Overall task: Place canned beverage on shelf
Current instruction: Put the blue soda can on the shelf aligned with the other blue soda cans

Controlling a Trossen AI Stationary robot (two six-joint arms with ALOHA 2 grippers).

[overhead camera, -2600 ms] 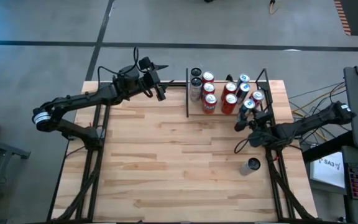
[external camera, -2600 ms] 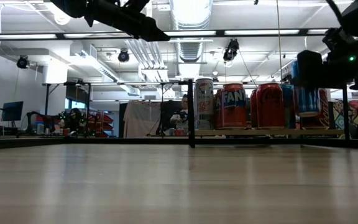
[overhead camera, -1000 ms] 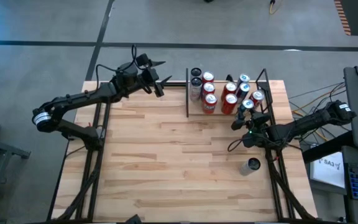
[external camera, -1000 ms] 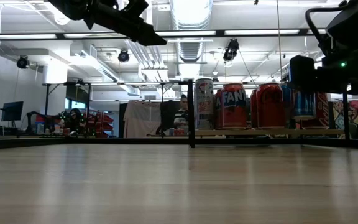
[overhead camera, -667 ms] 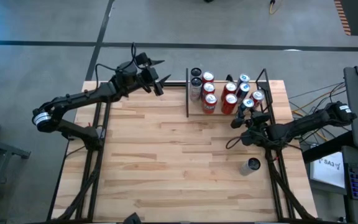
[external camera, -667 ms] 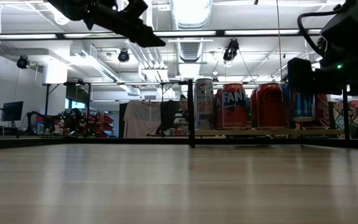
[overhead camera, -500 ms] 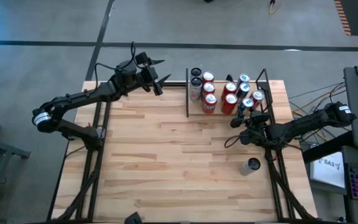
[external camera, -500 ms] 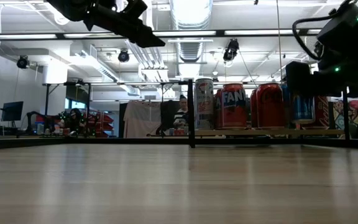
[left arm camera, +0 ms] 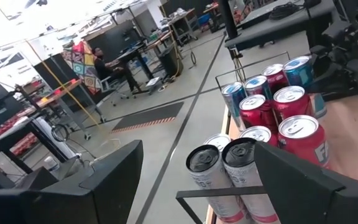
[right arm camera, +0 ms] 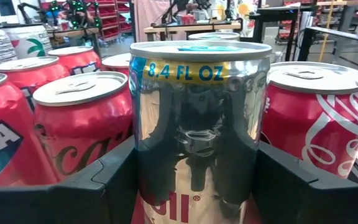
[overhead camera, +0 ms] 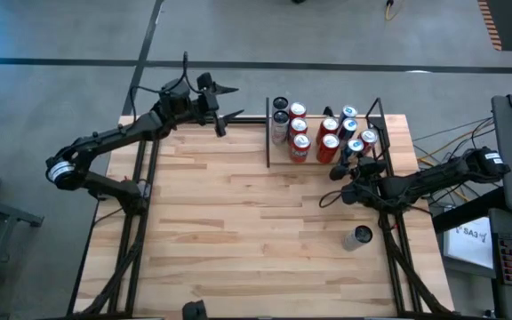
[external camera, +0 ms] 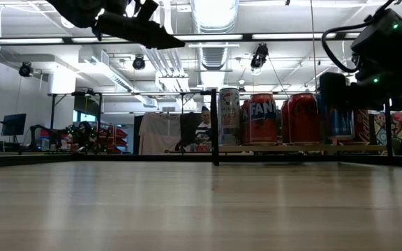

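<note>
We see the right pincer (right arm camera: pixel 197 186) straddling a silver can (right arm camera: pixel 199 124) (contact unclear); the left pincer (overhead camera: pixel 223 108) spread, empty; the shelf (overhead camera: pixel 373 160) half-hidden.
</note>
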